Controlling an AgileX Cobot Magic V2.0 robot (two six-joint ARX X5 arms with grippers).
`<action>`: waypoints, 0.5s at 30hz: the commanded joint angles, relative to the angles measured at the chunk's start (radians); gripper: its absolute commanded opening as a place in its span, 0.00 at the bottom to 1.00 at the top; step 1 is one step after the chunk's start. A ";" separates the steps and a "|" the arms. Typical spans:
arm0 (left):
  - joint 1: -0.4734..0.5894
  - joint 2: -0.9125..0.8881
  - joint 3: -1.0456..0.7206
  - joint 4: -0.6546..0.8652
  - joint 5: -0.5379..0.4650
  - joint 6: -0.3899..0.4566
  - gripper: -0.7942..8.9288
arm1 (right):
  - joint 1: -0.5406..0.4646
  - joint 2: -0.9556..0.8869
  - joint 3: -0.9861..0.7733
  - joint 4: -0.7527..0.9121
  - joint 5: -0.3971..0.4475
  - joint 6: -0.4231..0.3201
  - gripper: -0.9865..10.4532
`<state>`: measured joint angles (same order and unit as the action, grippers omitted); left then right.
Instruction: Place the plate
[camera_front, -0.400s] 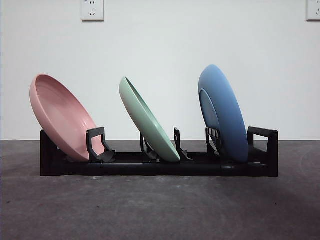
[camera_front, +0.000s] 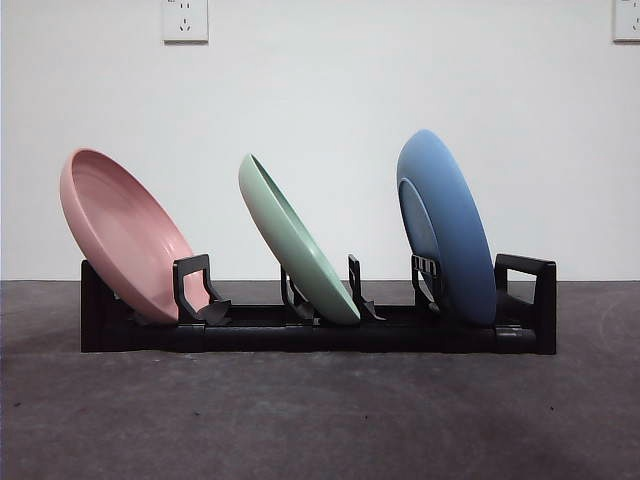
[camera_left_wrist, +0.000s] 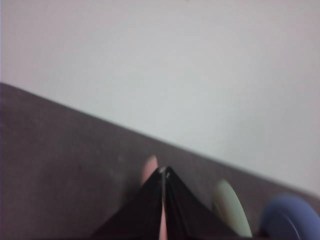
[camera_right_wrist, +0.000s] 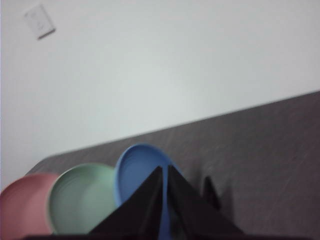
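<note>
Three plates lean in the black rack (camera_front: 320, 335) in the front view: a pink plate (camera_front: 125, 235) at the left, a green plate (camera_front: 295, 240) in the middle and a blue plate (camera_front: 445, 225) at the right. No arm shows in the front view. In the left wrist view my left gripper (camera_left_wrist: 163, 172) is shut with nothing in it, well above the table, with the pink plate (camera_left_wrist: 149, 170) seen past its tips. In the right wrist view my right gripper (camera_right_wrist: 164, 170) is shut and holds nothing, raised over the blue plate (camera_right_wrist: 135, 170).
The rack stands on a dark grey table (camera_front: 320, 420) before a white wall with two sockets (camera_front: 185, 20). The green plate (camera_right_wrist: 82, 197) and the pink plate (camera_right_wrist: 25, 205) also show in the right wrist view.
</note>
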<state>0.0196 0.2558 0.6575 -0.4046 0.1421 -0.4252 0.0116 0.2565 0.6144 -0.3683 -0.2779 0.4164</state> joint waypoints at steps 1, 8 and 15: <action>0.002 0.079 0.105 -0.087 0.053 0.051 0.09 | -0.001 0.092 0.106 -0.107 -0.044 -0.031 0.10; -0.001 0.317 0.323 -0.425 0.151 0.092 0.09 | 0.005 0.334 0.315 -0.387 -0.163 -0.142 0.10; -0.011 0.516 0.464 -0.686 0.155 0.142 0.09 | 0.049 0.508 0.423 -0.567 -0.167 -0.211 0.11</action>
<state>0.0105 0.7593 1.0950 -1.0878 0.2913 -0.3214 0.0540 0.7464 1.0176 -0.9325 -0.4427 0.2409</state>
